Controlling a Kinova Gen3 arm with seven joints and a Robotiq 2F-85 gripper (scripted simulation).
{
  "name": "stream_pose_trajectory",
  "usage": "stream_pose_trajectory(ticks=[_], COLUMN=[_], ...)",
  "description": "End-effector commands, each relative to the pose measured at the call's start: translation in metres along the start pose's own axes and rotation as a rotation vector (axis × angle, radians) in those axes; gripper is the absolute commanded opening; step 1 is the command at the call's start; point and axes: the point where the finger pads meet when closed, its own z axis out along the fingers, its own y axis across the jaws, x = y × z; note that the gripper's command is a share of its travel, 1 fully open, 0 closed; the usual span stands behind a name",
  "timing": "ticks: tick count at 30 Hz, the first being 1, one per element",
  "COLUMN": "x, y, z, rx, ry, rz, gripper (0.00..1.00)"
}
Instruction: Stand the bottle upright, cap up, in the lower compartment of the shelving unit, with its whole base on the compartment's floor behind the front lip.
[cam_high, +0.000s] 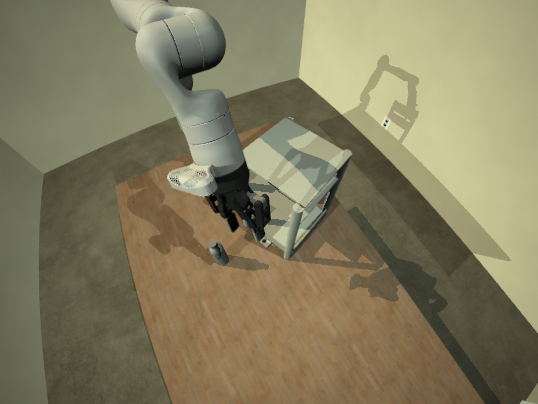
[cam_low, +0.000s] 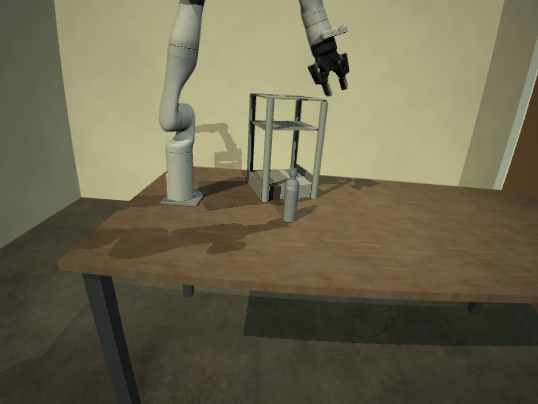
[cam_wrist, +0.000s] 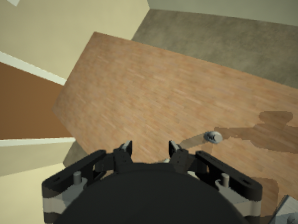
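Note:
The grey bottle (cam_high: 218, 252) (cam_low: 290, 197) stands upright, cap up, on the wooden table (cam_high: 280, 325) (cam_low: 400, 240), just in front of the grey shelving unit (cam_high: 295, 155) (cam_low: 320, 145). In the wrist view the bottle (cam_wrist: 214, 136) is small and seen from above, far below. My gripper (cam_high: 247, 231) (cam_low: 335, 89) (cam_wrist: 150, 146) hangs high in the air, above and to the right of the shelf's top and well above the bottle. Its fingers stand partly apart with nothing between them. The lower compartment's floor (cam_low: 277, 176) sits behind a low front lip.
The arm's base (cam_low: 180, 175) stands on the table left of the shelving unit. The shelf has four posts, a middle shelf and a flat top. Walls stand behind the table, and its edges show in the exterior view.

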Motion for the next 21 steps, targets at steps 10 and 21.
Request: stream_pose_trajectory(ticks=[10,21], x=[-0.026,-0.060], y=[-0.107,-0.179], z=[-0.071,-0.143], rx=[0.261,0.477], ry=[0.093,0.140], rz=[-0.102,-0.174], gripper=[0.63,0.63])
